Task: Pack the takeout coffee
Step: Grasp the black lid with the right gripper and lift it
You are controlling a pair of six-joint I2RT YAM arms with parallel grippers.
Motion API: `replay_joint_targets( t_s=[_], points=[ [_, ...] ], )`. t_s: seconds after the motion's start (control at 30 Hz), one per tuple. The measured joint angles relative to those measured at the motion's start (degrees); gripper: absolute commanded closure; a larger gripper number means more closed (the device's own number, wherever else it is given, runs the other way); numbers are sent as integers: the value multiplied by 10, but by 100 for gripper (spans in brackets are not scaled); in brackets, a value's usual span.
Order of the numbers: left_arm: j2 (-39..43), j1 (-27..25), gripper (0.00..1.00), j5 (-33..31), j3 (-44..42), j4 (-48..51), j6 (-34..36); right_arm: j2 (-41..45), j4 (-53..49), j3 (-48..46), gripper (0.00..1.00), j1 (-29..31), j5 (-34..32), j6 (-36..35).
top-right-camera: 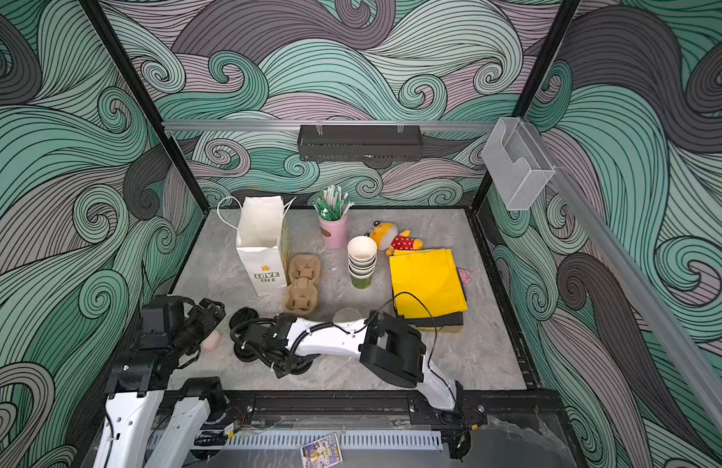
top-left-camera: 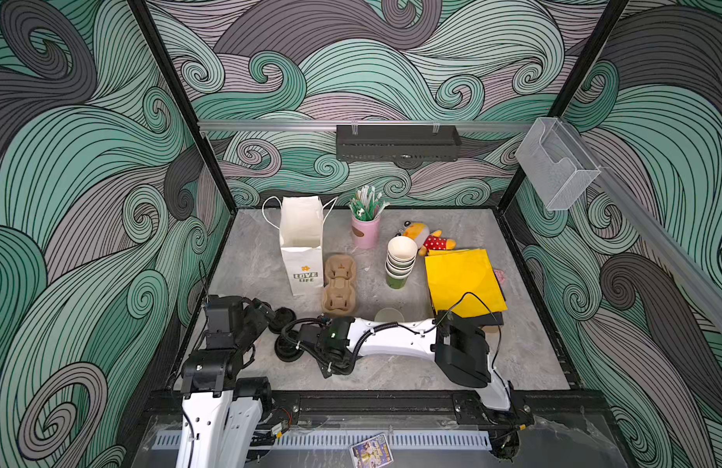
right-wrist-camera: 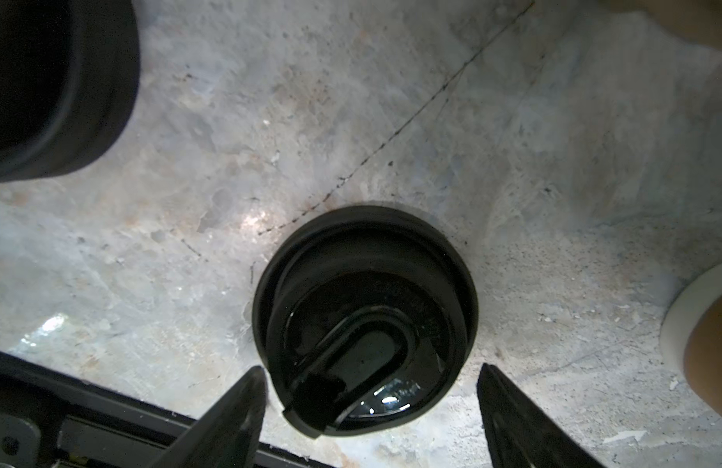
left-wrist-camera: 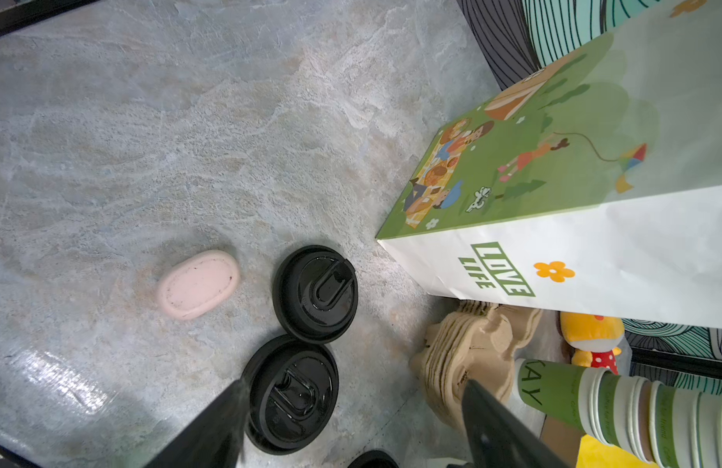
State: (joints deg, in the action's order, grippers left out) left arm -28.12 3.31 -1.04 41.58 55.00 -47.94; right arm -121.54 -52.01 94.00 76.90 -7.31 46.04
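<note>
As right pincer gapes, lid partly between jaws

Lone cup half hidden behind right arm.

Both top views high, angled down over the table, wrist views low (both see lids)

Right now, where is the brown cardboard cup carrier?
In both top views the cup carrier lies just right of the paper bag and left of the stack of cups.
</note>
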Motion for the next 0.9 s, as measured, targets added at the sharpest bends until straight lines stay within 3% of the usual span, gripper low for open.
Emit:
replay_joint_targets(
  t_s=[0.9],
  points=[
    [3,0,19,-5,3,15,0,-24,-5,19,22,-2,-2,-11]
  ],
)
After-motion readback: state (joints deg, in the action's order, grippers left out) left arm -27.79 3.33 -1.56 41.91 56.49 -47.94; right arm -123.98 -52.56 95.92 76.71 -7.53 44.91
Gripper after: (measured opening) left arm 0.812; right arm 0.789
